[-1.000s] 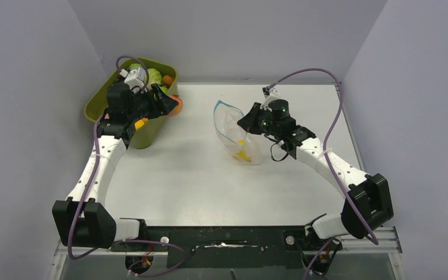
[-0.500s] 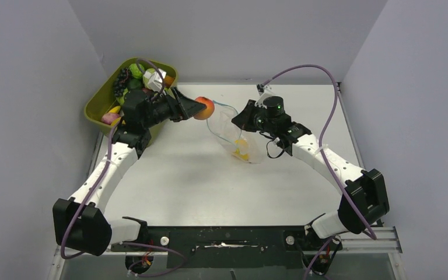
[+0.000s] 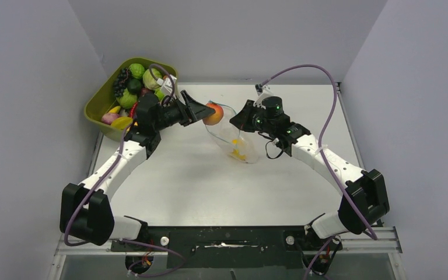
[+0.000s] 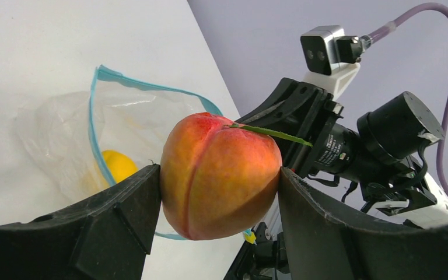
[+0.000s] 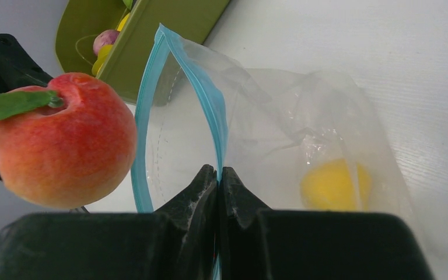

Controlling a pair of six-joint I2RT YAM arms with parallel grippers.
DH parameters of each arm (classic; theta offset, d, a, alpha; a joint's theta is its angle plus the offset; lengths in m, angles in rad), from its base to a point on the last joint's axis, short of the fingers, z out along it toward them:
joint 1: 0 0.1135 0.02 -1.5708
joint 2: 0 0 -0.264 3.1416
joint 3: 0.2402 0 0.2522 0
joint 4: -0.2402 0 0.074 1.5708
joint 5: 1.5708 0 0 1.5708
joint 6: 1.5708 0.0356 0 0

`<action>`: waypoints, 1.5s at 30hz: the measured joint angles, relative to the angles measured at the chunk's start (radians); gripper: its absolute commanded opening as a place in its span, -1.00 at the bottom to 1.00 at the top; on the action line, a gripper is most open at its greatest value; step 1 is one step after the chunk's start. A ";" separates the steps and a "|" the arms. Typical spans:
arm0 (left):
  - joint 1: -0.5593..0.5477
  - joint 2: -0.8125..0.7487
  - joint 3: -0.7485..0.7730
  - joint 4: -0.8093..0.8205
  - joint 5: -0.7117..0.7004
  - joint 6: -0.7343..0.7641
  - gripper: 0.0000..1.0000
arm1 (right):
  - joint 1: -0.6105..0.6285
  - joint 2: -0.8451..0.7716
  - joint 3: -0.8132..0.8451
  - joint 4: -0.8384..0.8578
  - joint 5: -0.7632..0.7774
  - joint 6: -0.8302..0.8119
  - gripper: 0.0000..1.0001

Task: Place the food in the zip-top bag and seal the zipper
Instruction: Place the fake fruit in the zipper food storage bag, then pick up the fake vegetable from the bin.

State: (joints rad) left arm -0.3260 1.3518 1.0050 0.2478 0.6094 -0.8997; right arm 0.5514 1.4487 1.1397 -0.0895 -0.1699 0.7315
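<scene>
Over grey-walled white table (image 3: 181, 175), left claw (image 4: 217, 178) grips peach (image 5: 58, 140), right claw (image 5: 219, 175) pinches zipper (image 5: 213, 111).

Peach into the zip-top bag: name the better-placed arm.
Left. The left pincer grips the peach at the open mouth of the zip-top bag; the right pincer is shut on the zipper, holding it open.

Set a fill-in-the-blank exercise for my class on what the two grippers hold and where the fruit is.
1. The left gripper is shut on a ____.
2. The right gripper is shut on the bag's zipper, holding the mouth ____.
3. The fruit already inside the bag is coloured ____.
4. The other food sits in a ____ tub.
Missing words: peach; open; yellow; green.
</scene>
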 measured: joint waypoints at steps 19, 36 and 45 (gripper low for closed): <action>-0.048 0.077 0.015 -0.153 -0.051 0.092 0.49 | 0.000 -0.002 0.000 0.000 0.000 0.000 -1.00; -0.048 0.086 0.105 -0.329 -0.098 0.215 0.52 | -0.001 -0.020 0.000 -0.003 0.001 -0.043 -1.00; -0.048 0.018 0.167 -0.466 -0.264 0.337 0.48 | -0.002 -0.049 0.010 -0.079 0.058 -0.088 -1.00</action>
State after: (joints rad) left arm -0.3744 1.3693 1.1725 -0.2184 0.3450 -0.5625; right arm 0.5491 1.3998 1.1500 -0.1680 -0.1123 0.6437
